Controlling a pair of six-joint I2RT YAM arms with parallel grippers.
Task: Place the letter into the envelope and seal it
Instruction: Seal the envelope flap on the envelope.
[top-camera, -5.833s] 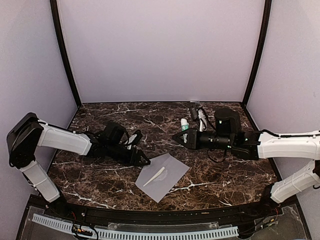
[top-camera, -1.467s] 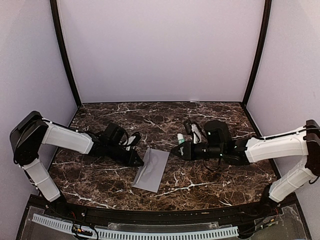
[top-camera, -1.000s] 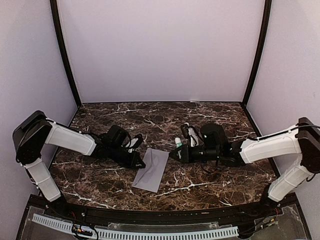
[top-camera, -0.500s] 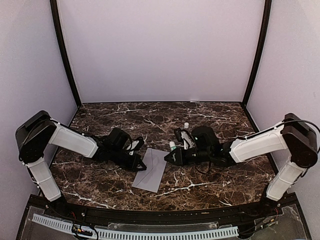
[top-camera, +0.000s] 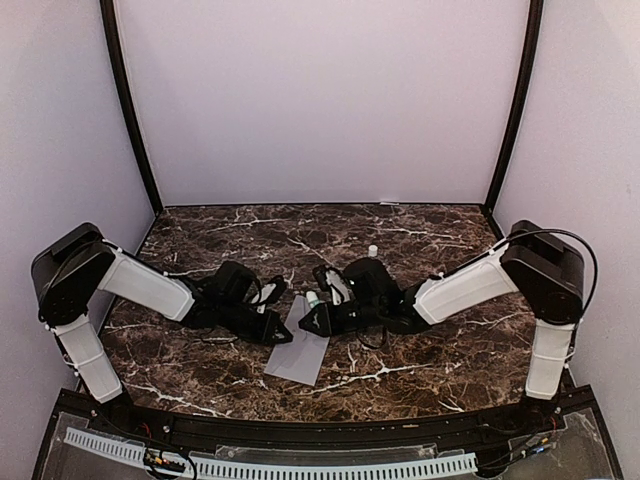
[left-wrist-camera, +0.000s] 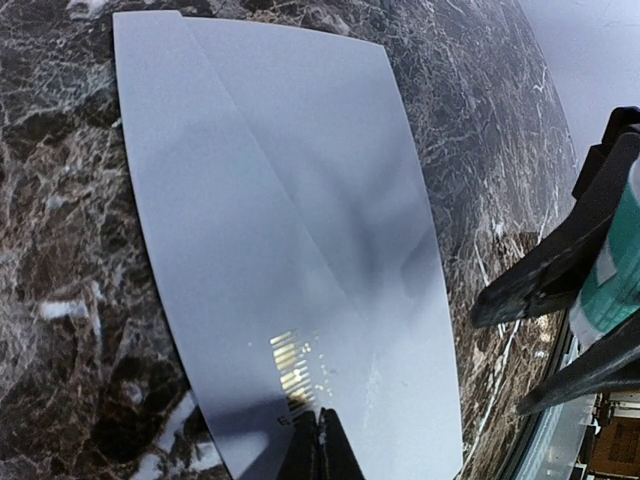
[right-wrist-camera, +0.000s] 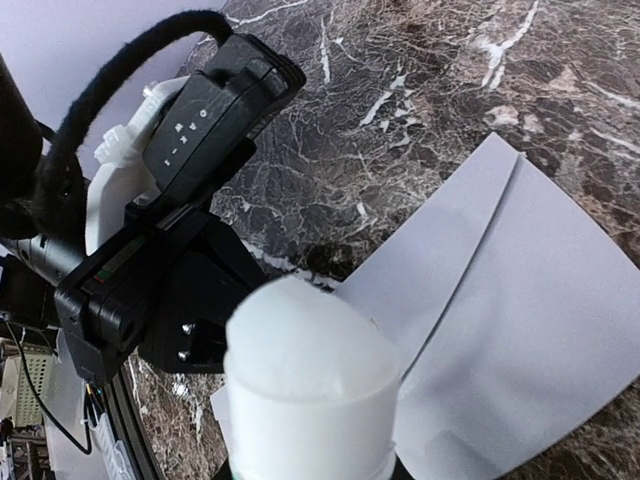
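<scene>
- Left gripper (top-camera: 284, 337) is pressing down on the envelope's left edge with its jaws fully together and nothing between them; over the last second they have finished closing
- Envelope (left-wrist-camera: 280, 250) is lying flat on the table (top-camera: 200, 240), a little left of the middle and nearer the near edge than the far one; a few seconds ago it was spread wide, and now it is showing as a narrower folded shape with one diagonal crease
- Letter is not showing in any view; it is probably already inside, though the pictures cannot confirm it
- Glue stick (right-wrist-camera: 305, 380), uncapped, with white glue end and green label, is hanging over the envelope's far right corner
- Right gripper (top-camera: 318, 318) is clamping that stick, jaws part way closed around its body; the arm has been sweeping in from the right half of the table and is now arriving at the envelope
- Reading: insertion is looking done, sealing is starting; the left tip is acting as an anchor while glue gets brought to the flap
</scene>
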